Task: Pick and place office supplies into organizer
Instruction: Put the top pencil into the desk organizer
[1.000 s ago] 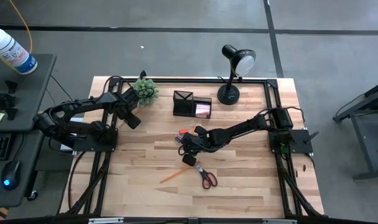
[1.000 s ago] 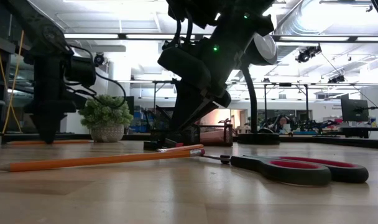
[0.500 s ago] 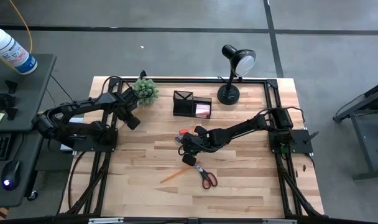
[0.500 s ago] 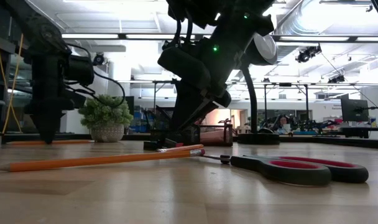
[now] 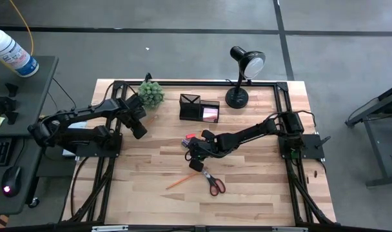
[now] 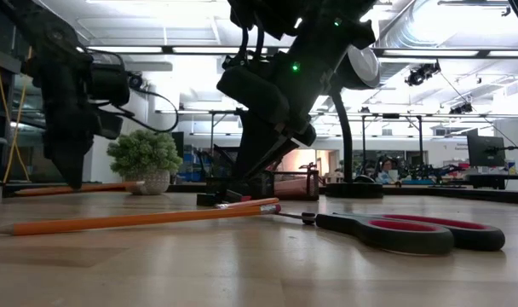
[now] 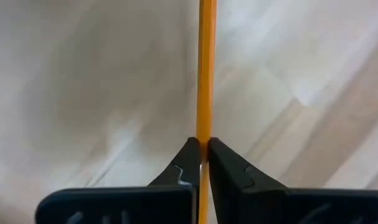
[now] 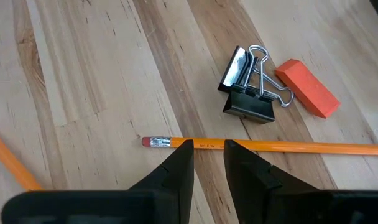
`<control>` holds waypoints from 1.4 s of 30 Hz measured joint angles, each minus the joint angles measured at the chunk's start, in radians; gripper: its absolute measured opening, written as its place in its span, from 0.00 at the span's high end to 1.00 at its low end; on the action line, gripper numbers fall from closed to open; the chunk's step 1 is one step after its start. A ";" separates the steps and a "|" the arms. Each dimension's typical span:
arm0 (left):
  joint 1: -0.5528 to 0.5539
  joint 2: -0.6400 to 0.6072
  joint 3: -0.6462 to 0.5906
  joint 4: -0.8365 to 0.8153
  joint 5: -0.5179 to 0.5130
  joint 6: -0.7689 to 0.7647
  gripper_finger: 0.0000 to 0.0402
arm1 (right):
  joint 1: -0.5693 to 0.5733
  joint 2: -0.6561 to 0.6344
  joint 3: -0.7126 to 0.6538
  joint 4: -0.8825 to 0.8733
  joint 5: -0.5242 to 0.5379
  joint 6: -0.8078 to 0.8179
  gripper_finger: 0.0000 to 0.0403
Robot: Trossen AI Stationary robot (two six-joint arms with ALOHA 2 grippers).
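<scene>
My left gripper is over the table's left side, near the green plant, and is shut on an orange pencil. In the low view this pencil shows slightly tilted under the gripper. My right gripper is at mid-table, open. Its fingertips are over a second pencil that lies across the gap between them. Whether they touch it, I cannot tell. Two black binder clips and an orange eraser lie just beyond. Red-handled scissors and a third pencil lie nearer the front edge. The black organizer holds a pink pad. My left gripper pinches the orange pencil's shaft between its two fingertips, partway along its length. The fingers come steeply from above and lie across the pencil. The pencil is tilted, one end raised and the other end low by the tabletop.
A green plant ball in a pot stands close to my left gripper. A black desk lamp stands at the back right. A black frame runs round the wooden table. There is bare wood along the front.
My left gripper has risen a little, moved slightly toward the near edge and tipped over. The pencil under it lay flat on the table. Now it is tilted, with one end raised.
</scene>
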 joint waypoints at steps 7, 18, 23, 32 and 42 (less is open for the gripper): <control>-0.147 -0.036 0.001 0.013 0.020 -0.076 1.00 | 0.000 0.000 0.000 -0.018 0.000 -0.001 0.79; -0.282 -0.170 0.003 0.196 0.008 -0.295 1.00 | 0.059 -0.076 -0.001 -0.172 0.084 -0.005 0.79; -0.299 -0.232 0.003 0.435 -0.024 -0.344 1.00 | 0.075 -0.134 -0.001 -0.245 0.211 -0.003 0.79; -0.297 -0.227 0.004 0.891 -0.156 -0.273 1.00 | 0.062 -0.184 0.000 -0.241 0.261 -0.001 0.79; -0.296 -0.037 0.004 1.216 -0.194 -0.177 1.00 | 0.054 -0.188 -0.001 -0.234 0.238 -0.001 0.79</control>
